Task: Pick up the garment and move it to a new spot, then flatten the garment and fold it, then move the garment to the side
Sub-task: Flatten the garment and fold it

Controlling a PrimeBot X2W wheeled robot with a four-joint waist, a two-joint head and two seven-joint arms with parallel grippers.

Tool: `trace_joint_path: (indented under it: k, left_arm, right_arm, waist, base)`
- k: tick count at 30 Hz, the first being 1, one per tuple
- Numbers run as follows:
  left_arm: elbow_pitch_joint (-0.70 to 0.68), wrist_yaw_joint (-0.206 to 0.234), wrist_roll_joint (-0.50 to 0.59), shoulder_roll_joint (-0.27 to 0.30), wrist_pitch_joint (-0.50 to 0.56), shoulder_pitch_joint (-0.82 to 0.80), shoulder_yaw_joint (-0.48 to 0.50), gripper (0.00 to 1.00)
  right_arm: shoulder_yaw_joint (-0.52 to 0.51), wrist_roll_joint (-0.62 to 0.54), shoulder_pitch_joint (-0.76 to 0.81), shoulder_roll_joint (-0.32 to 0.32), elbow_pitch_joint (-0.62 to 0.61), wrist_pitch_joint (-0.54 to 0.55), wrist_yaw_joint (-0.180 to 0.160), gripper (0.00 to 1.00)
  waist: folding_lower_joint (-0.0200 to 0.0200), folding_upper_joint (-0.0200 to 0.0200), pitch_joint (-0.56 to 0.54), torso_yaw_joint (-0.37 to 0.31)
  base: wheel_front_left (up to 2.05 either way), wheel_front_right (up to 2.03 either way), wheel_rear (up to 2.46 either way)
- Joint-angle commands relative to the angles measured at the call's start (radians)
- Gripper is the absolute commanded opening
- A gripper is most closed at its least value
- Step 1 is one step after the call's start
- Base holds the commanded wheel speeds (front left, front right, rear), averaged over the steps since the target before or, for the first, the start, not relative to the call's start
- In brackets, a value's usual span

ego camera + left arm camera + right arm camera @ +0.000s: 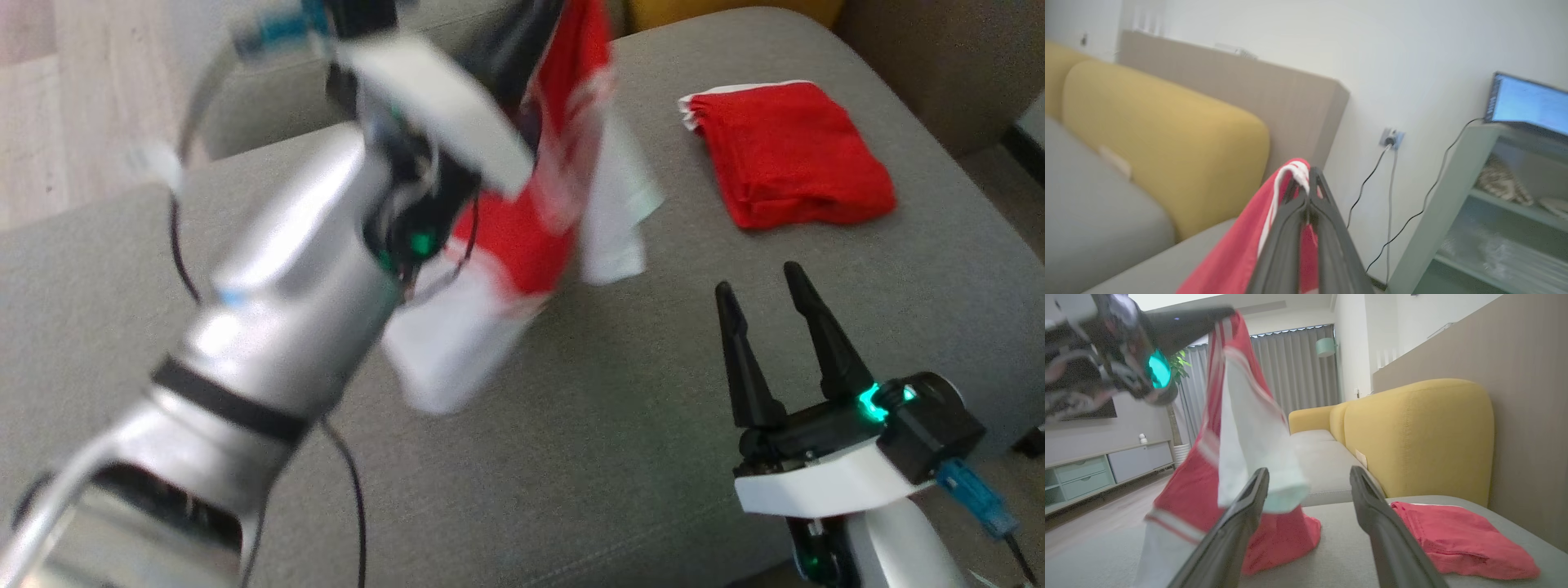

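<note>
Closest in, the right tool (758, 278) is released, fingers spread with nothing between them. It sits on the near side of the folded red pile (796, 155), low over the grey cushion (571, 449). My guess is it's parked there so it can catch a loose corner once flattening starts.

Further out, well off to the robot's left of the folded red pile, the left tool (1306, 179) is clenched on the garment (522, 237), pinching a red edge with white trim right at the fingertips. The garment is red with white panels and stripes. It hangs from that pinch up in the air, and in the right wrist view its lowest bit looks like it's touching the cushion. Holding it by one edge lets it drape open, which makes sense for carrying it to a new spot.

Behind the folded red pile is the yellow sofa back (1412, 437).

Writing-wise there's no brand, label or text I can read anywhere, and the garment is too motion-blurred to tell.
</note>
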Motion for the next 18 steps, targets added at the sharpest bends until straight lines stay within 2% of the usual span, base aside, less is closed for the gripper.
trace_joint_path:
  k: [1,5,8,13,14,18]
  left_arm:
    - [-0.046,-0.006,-0.03,0.022,0.004,-0.099,0.052,0.0]
    - [-0.05,-0.006,-0.061,0.034,-0.001,-0.223,0.063,0.0]
    - [-0.024,-0.006,-0.094,0.057,0.001,-0.221,0.068,0.0]
    - [-0.032,-0.006,-0.165,0.149,0.022,-0.028,0.054,0.0]
    - [-0.032,-0.006,-0.165,0.149,0.022,-0.028,0.054,0.0]
    - [-0.063,-0.003,-0.229,0.25,0.005,0.22,0.065,0.0]
  right_arm:
    - [0.013,0.007,-0.033,0.011,-0.042,-0.004,-0.001,1.0]
    - [-0.005,0.002,-0.027,0.017,-0.049,-0.004,-0.001,1.0]
    - [-0.02,-0.002,-0.02,0.019,-0.059,-0.004,-0.001,1.0]
    - [-0.042,-0.01,-0.001,0.02,-0.075,-0.004,-0.001,1.0]
    - [-0.042,-0.01,-0.001,0.02,-0.075,-0.004,-0.001,1.0]
    - [-0.064,-0.024,0.026,0.015,-0.083,-0.004,-0.001,1.0]
  waist:
    - [0.0,0.0,-0.013,-0.019]
    - [0.0,0.0,-0.02,-0.011]
    - [0.0,0.0,-0.028,0.008]
    - [0.0,0.0,-0.016,0.063]
    - [0.0,0.0,-0.016,0.063]
    - [0.0,0.0,0.001,0.114]
  base:
    - [0.0,0.0,0.0]
    - [0.0,0.0,0.0]
    - [0.0,0.0,0.0]
    - [0.0,0.0,0.0]
    - [0.0,0.0,0.0]
    - [0.0,0.0,0.0]
